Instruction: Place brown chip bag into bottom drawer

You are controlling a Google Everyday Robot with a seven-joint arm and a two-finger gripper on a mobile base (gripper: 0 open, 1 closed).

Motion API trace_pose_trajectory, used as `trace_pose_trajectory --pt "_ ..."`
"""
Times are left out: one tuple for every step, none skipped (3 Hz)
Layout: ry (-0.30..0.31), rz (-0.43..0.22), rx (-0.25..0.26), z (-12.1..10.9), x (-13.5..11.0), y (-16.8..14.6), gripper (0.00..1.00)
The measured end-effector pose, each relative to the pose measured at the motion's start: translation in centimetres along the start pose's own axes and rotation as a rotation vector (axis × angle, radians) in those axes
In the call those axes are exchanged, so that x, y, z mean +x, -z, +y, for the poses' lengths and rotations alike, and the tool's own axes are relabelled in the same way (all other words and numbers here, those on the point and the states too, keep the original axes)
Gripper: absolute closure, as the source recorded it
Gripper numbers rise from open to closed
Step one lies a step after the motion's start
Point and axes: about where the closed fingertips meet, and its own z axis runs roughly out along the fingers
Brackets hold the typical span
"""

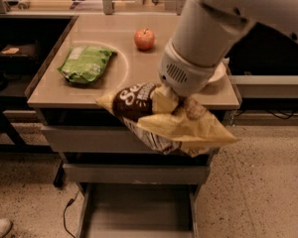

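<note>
Just past the front edge of the surface (139, 68), your gripper (178, 103) has the brown bag (164, 125) pinched in its upper middle. The fingers are clamped on the crinkled foil, so the bag hangs tilted, its dark lettered end towards the surface and its pale end drooping out to the right. It sits clear of the top, in front of the two closed upper drawers, which I take to be deliberate: from here it can go down without scraping the edge.

The drawer (139, 214) stands pulled out at floor level directly underneath, its tray showing between the side rails and ready to receive the bag. The pick looks done, while the lowering and release are yet to come.

The green bag (85, 63) and the apple (144, 39) lie well back on the surface, out of your path. Mind the drooping right end; it reaches wider than the tray looks, so it may catch the right rail on the way down.
</note>
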Motion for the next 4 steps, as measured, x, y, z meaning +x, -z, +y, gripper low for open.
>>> trace_pose_trajectory --pt "-0.069 0.005 -0.093 0.8 2.9 -5.3 1.0" --pt "-0.112 0.003 -0.184 1.1 5.2 -11.2 1.0" --pt "-0.112 0.003 -0.184 1.1 5.2 -11.2 1.0" --pt "-0.148 -0.001 -0.227 1.2 5.9 -13.4 1.0"
